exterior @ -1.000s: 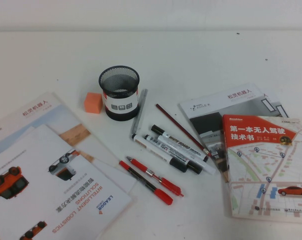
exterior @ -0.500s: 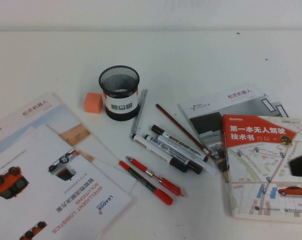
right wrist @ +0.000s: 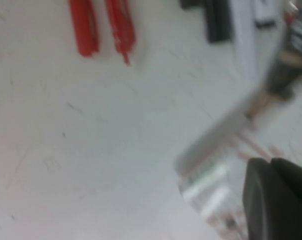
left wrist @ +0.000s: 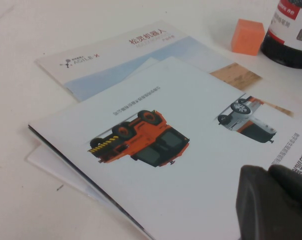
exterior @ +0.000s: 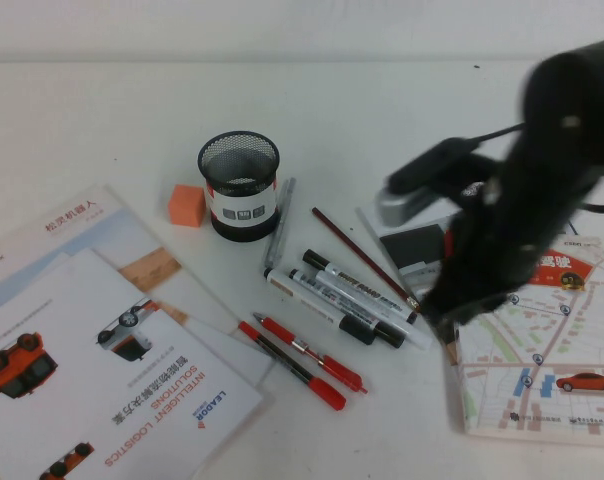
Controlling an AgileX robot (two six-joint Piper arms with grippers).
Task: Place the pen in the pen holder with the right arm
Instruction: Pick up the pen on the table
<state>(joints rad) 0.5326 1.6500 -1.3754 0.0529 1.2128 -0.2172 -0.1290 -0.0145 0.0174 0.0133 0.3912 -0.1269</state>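
Left of the right claw (exterior: 452,325), pen (exterior: 290,365).

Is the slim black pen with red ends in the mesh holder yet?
No. The slim black pen with red ends lies flat on the table, apart from the upright black wire-mesh pen holder.

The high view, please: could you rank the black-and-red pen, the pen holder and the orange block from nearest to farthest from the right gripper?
The right gripper hangs low over the books' edge, on the right. The left gripper is parked over the brochures.
1. The pen, front centre, nearest.
2. The pen holder, back centre-left.
3. The orange block, left of the holder, farthest.
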